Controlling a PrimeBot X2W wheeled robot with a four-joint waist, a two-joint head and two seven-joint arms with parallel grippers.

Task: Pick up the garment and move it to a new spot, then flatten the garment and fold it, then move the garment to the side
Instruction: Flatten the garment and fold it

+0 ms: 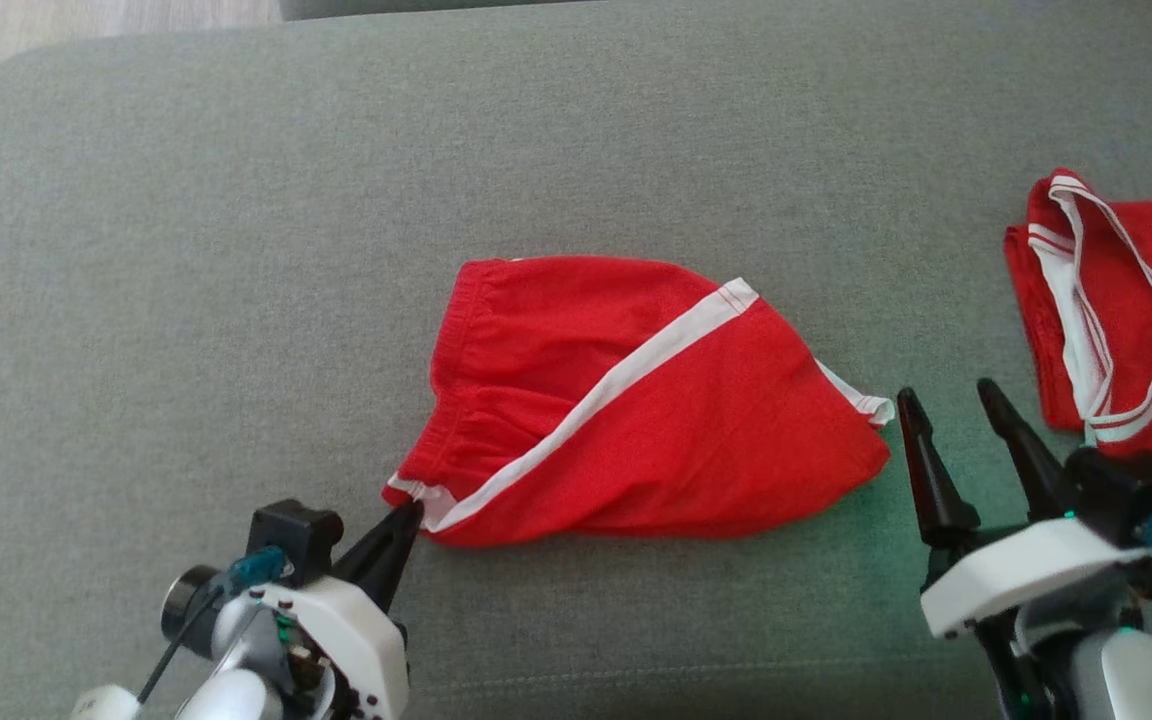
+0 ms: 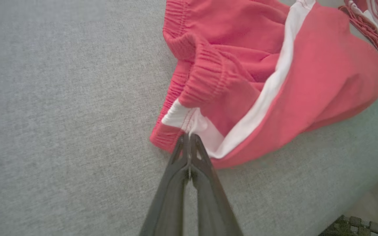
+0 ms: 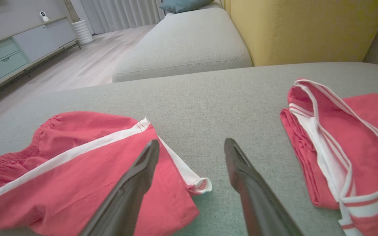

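Observation:
Red shorts with a white side stripe (image 1: 636,410) lie folded on the grey cushion (image 1: 236,250), waistband to the left. My left gripper (image 1: 408,512) is shut on the shorts' white corner at the waistband end (image 2: 189,126), its tips pinched together (image 2: 189,139). My right gripper (image 1: 946,395) stands open just right of the shorts' hem, above the cushion, with nothing between its fingers (image 3: 149,157). The white hem corner (image 3: 199,183) lies between those fingers in the right wrist view.
A second red garment with white trim (image 1: 1116,310) lies at the cushion's right edge, close to my right gripper. In the right wrist view a yellow backrest (image 3: 307,29) and another grey cushion (image 3: 182,42) stand beyond; wooden floor lies to the left.

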